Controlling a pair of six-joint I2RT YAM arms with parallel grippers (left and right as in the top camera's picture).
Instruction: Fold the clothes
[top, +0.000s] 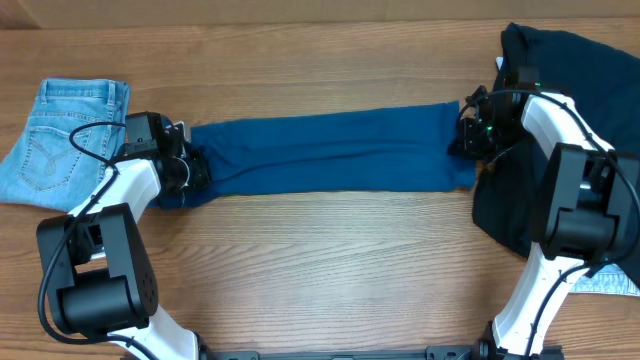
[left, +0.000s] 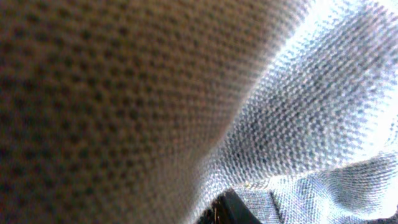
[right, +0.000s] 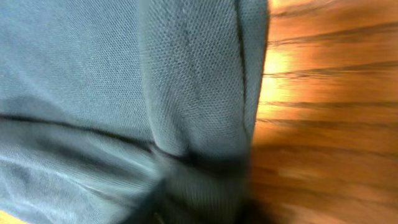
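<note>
Blue top laid out, jaws part open at ends

Left pincer and right pincer low, well apart, jaws hidden

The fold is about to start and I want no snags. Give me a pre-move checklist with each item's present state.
1. Blue top stretched in a long band between the arms: ok.
2. Left end effector at the top's left end: ok; whether it grips: cannot tell, fabric fills its wrist view.
3. Right end effector at the top's right end: ok; grip: cannot tell.
4. Jeans lying apart from the top: ok.
5. Dark navy garment apart from the top: not ok, they seem to meet at the right end.
6. Bare table wood in front of the top: ok.
</note>
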